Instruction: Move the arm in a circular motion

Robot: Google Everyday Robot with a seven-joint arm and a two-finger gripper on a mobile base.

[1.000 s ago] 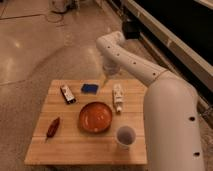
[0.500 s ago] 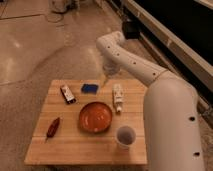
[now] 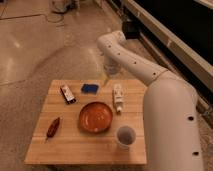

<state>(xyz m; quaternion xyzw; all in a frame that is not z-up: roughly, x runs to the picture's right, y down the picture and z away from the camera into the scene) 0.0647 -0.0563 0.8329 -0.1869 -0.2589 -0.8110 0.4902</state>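
The arm [image 3: 150, 75] is big, glossy and white, made of thick rounded segments with small dark dots. It rises from the lower right, bends at an elbow [image 3: 111, 42] at the top centre and comes down to a narrow tip. The gripper [image 3: 106, 80] at that tip hangs well above the far edge of the wooden table [image 3: 70, 145], between a blue pad [image 3: 89, 88] and a white bottle [image 3: 118, 97]. It holds nothing that I can see.
On the table lie a brown bowl [image 3: 95, 117], a white cup [image 3: 125, 136], a dark snack bar [image 3: 67, 94] and a reddish-brown packet [image 3: 52, 127]. A polished stone floor lies around it. A dark counter wall [image 3: 175, 30] runs along the right.
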